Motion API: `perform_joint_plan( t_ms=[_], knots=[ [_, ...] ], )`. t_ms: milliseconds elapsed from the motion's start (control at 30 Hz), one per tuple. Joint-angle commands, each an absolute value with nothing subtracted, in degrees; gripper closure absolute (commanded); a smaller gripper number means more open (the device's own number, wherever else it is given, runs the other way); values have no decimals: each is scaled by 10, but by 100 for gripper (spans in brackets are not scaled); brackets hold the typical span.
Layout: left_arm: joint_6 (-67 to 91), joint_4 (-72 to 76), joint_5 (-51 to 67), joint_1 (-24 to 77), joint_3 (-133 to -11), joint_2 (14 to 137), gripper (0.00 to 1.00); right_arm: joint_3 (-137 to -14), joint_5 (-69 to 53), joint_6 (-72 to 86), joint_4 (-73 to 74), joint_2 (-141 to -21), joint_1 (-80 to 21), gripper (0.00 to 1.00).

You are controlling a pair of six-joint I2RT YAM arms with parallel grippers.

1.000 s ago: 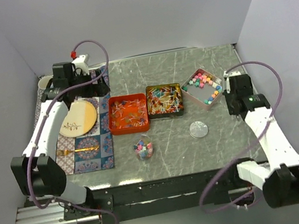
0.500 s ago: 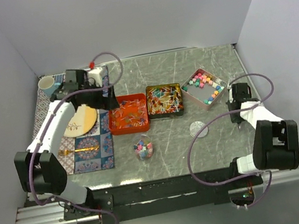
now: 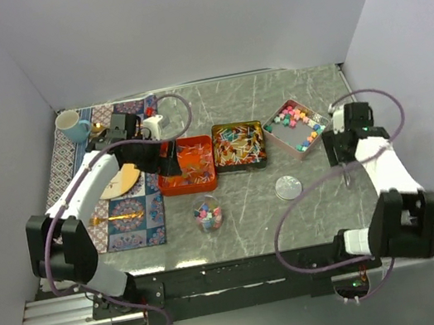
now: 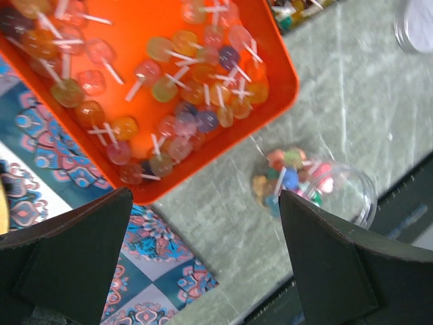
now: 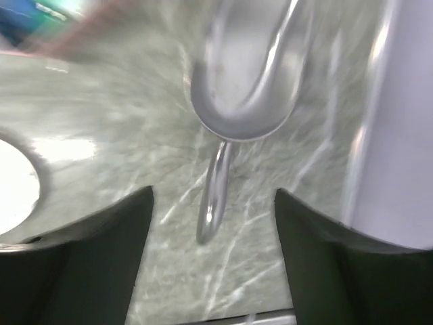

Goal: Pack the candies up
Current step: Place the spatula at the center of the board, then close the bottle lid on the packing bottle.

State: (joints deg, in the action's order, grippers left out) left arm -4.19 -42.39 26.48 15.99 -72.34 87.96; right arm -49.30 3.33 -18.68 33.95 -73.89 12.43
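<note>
The candies sit in three trays: lollipops [image 3: 186, 161] in an orange tray [image 4: 284, 74], twist-wrapped ones [image 3: 239, 143] in a dark tray, and small colourful pieces [image 3: 297, 121] in a pink box. A clear round container [image 3: 208, 214] near the front also holds mixed candies [image 4: 291, 177]. My left gripper [image 3: 168, 161] hovers open over the orange tray's front left corner, nothing between its fingers [image 4: 81, 257]. My right gripper [image 3: 339, 151] is open beside the pink box. Beneath it a metal scoop [image 5: 243, 81] lies loose on the table, its handle between the spread fingers.
A round clear lid [image 3: 288, 188] lies on the marble table right of the container. A patterned cloth [image 3: 139, 218] at the left carries a beige plate [image 3: 123, 181], gold cutlery [image 3: 118, 219] and a cup [image 3: 69, 125]. Walls close in on both sides.
My left arm has swung right, from the plate to the orange tray. The right gripper has opened and the scoop lies free under it.
</note>
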Motion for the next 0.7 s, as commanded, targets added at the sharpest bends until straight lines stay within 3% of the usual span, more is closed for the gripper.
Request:
perform_joint_plan(
  t_ms=[0, 100, 233, 333, 500, 667],
  knots=[
    [27, -368, 222, 151, -724, 863, 3, -558, -118, -286, 412, -608, 110, 19],
    [52, -327, 209, 123, -699, 837, 4, -553, -210, -411, 433, -583, 57, 17],
    [50, -308, 205, 84, -680, 813, 4, -549, -221, -549, 484, -614, -104, 17],
    [44, -316, 206, 71, -682, 807, 4, -554, -212, -624, 515, -650, -165, 16],
    [51, -318, 224, 60, -668, 792, 3, -534, -221, -774, 524, -697, -172, 15],
    [66, -316, 231, 58, -647, 776, 4, -519, -198, -829, 519, -736, -191, 11]
  ],
)
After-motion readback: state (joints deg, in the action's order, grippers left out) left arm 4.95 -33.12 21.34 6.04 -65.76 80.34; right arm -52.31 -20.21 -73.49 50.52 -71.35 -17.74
